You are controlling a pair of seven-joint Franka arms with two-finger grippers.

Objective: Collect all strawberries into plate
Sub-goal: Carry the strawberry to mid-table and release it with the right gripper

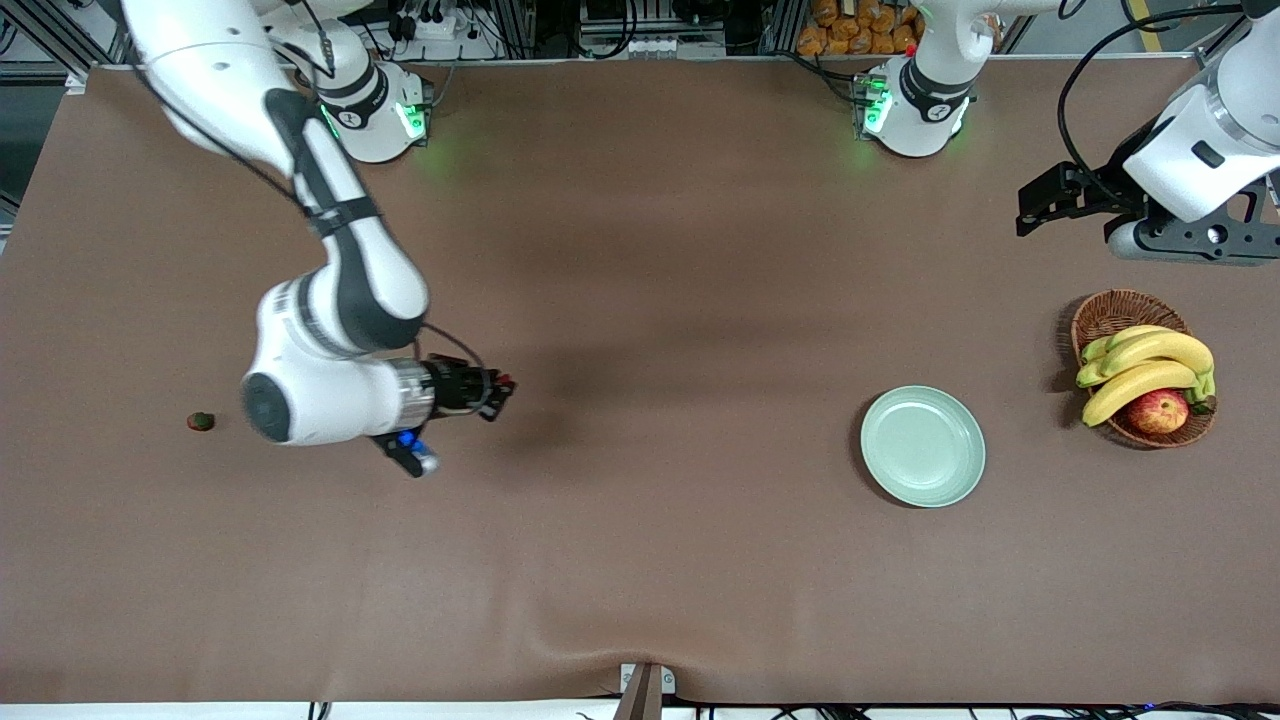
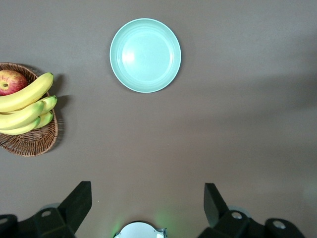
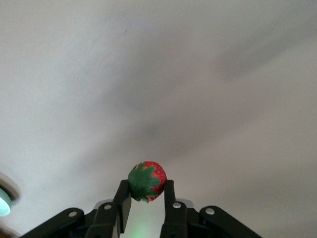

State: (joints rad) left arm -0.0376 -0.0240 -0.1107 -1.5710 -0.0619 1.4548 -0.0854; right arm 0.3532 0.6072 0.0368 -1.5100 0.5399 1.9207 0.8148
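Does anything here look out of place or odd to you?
Only one stray strawberry lying alone at the right arm's end of the table, while the plate is bare. The right gripper holds another strawberry; the left gripper waits open.

We note the table (image 1: pixel 640 560) covered in matt brown cloth. Plate (image 1: pixel 923 446): smooth, glossy, pale mint. Basket (image 1: pixel 1118 312): rough brown wicker. Arm shells: glossy white plastic. Right gripper (image 3: pixel 147 198): matt black fingers on a strawberry (image 3: pixel 146 181) with a dimpled, faintly shiny skin.
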